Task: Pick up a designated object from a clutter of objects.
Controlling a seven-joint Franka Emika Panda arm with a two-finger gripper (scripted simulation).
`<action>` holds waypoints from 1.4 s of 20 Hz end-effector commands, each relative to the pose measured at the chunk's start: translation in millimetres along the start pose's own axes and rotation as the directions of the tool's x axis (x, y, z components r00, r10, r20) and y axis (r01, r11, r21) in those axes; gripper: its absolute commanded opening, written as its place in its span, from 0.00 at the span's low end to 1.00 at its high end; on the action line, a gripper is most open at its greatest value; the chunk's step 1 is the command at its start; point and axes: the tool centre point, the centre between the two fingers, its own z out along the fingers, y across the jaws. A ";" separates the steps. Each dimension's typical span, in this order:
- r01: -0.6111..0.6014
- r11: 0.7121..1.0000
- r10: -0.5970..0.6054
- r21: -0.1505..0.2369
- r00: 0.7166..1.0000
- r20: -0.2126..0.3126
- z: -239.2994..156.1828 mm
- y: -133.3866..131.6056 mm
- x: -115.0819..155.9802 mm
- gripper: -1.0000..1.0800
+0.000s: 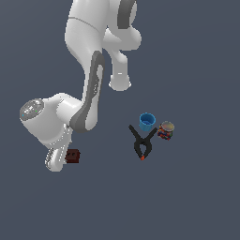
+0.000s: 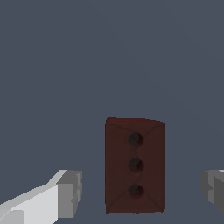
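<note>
Lying between spread fingers (image 2: 65,192) of gripper (image 2: 140,192): red-brown block (image 2: 135,165), untouched.

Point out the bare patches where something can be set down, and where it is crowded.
Bare floor lies between the red-brown block under the open claw and the black clamp, and below both in the exterior view. It is crowded where the clamp, blue cup and multicoloured can bunch together.

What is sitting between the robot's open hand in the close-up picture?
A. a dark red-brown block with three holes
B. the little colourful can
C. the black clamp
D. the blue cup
A: the wrist view shows the red-brown block between the fingers of the open hand.
</note>
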 end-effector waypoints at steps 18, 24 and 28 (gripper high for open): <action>-0.006 1.000 0.006 0.000 1.000 0.000 50.3 0.0 0.9 0.00; -0.006 1.000 0.006 0.000 1.000 0.000 50.3 0.0 0.9 0.00; -0.005 1.000 0.005 0.001 1.000 -0.001 49.0 -0.1 -0.4 0.00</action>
